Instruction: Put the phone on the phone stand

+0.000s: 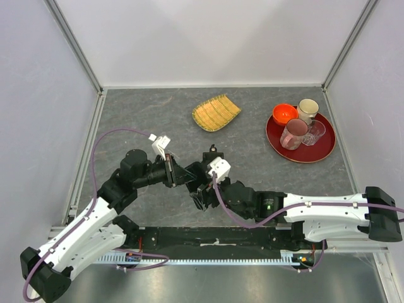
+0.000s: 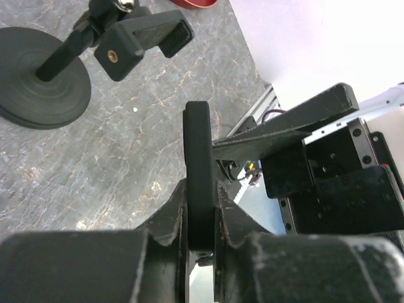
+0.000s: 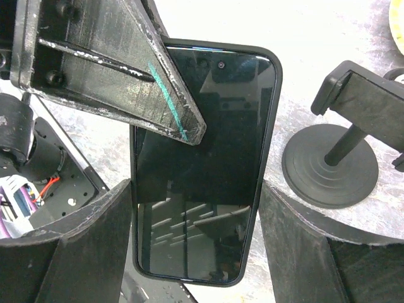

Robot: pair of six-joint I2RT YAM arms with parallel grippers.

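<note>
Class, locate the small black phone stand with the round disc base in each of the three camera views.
Top external: black disc-base phone stand, small, near the centre, below the woven bamboo tray.
Left wrist: upper left corner.
Right wrist: right side, mid-height.
Shared landmark: the flat black phone, close beside the stand in both wrist views.
</note>
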